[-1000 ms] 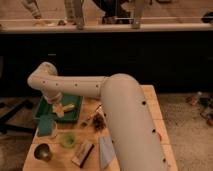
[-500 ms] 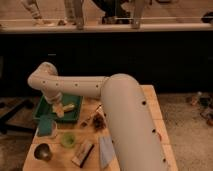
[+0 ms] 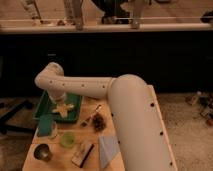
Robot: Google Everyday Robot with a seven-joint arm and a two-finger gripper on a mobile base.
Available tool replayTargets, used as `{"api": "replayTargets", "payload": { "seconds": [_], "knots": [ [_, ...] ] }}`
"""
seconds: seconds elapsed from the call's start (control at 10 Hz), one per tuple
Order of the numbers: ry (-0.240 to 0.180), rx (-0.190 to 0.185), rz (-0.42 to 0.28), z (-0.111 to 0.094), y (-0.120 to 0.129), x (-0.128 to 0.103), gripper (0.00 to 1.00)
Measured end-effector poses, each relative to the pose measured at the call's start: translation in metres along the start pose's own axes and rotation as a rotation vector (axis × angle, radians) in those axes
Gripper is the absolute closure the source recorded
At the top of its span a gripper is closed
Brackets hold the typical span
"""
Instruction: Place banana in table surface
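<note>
The robot's white arm (image 3: 125, 105) stretches from the lower right across the wooden bench (image 3: 61, 161) to its far left corner, where the gripper (image 3: 60, 100) hangs low over a green tray (image 3: 42, 108). Its fingers are spread wide and grip nothing. The pale-yellow banana (image 3: 67, 107) lies inside the tray just beneath them; whether they touch it cannot be told. On the bench beside the tray lie a brush (image 3: 91, 116) and a dark brown clump (image 3: 99, 123). Nearer the front edge stand a green cup (image 3: 67, 139) and a metal bowl (image 3: 42, 152), with a dark block (image 3: 82, 153) and a grey-blue sheet (image 3: 107, 150) close by.
</note>
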Motion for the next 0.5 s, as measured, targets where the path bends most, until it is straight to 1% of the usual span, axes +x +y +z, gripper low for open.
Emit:
{"api": "replayTargets", "payload": {
  "seconds": [0.3, 0.5],
  "knots": [
    [-0.004, 0.006, 0.001, 0.005, -0.015, -0.013, 0.20],
    [0.006, 0.003, 0.002, 0.011, -0.022, -0.017, 0.20]
  ]
}}
